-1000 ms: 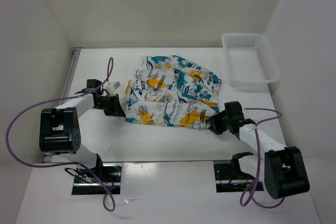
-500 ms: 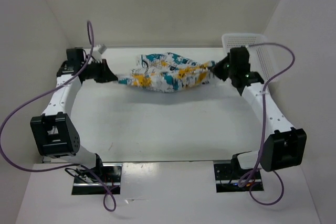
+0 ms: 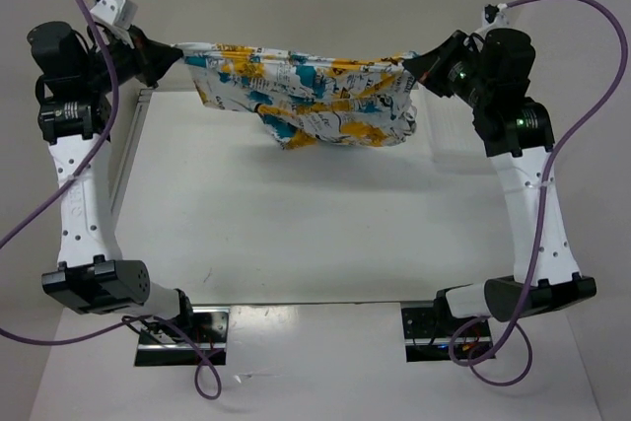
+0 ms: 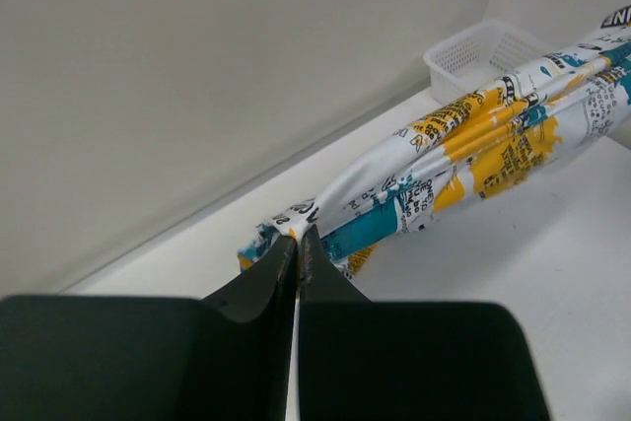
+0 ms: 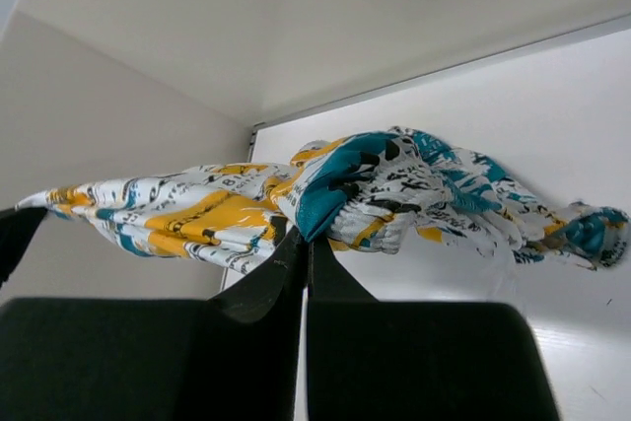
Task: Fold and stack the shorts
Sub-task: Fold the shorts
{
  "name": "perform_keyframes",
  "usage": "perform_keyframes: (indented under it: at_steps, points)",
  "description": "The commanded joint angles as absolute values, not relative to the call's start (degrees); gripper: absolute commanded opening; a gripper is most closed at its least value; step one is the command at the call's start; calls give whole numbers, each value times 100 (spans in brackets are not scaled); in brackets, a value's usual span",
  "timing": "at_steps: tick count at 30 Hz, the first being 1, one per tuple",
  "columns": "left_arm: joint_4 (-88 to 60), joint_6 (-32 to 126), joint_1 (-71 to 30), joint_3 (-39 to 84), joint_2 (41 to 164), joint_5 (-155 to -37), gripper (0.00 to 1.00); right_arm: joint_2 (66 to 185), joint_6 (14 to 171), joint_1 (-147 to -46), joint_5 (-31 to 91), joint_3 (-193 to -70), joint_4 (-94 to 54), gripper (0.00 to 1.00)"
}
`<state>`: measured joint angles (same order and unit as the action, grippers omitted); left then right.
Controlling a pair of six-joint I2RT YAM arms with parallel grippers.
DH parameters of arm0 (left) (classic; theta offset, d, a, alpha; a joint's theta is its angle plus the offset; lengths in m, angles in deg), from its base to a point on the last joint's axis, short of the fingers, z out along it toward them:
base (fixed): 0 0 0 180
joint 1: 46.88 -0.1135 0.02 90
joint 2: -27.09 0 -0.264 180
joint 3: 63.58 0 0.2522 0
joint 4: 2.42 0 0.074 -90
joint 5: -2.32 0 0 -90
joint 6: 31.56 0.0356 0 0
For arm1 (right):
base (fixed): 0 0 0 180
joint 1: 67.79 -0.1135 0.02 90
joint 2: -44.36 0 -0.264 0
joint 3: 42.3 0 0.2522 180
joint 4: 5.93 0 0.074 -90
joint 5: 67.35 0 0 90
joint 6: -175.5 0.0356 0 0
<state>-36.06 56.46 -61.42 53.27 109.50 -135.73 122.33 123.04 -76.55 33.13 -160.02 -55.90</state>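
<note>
The printed shorts (image 3: 306, 91) hang stretched in the air between both grippers, high above the table near the back wall, with a bunch sagging in the middle. My left gripper (image 3: 175, 54) is shut on their left end, also seen in the left wrist view (image 4: 297, 236), where the shorts (image 4: 463, 155) run off to the right. My right gripper (image 3: 412, 63) is shut on their right end; in the right wrist view (image 5: 305, 231) the shorts (image 5: 375, 189) drape over the fingertips.
The white mesh basket (image 4: 483, 54) stands at the back right of the table; in the top view it is mostly hidden behind the right arm (image 3: 518, 160). White walls close in the back and both sides. The table (image 3: 315, 234) lies below.
Both arms have lifted the shorts off the table, raised them high toward the back wall and pulled them apart, so the cloth now hangs stretched wide.
</note>
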Motion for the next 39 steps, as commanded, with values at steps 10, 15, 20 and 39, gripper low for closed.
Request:
perform_keyframes:
  at_steps: [10,15,20,39]
  points:
    - [-3982,5844,-6911,7023,9986,-12486,0,10211,11626,-7719,2565,-16723,-6635,0]
    - [-4527,5844,-6911,8287,10091,-11959,0,10350,11574,-7843,2511,-17856,-7391,0]
    - [-4606,5844,-6911,8922,10302,-11879,0,10194,11854,-7843,2441,-17745,-7823,0]
    - [-3280,5844,-6911,5496,11576,-12635,0,11395,12488,-7913,2510,-13088,-4698,0]
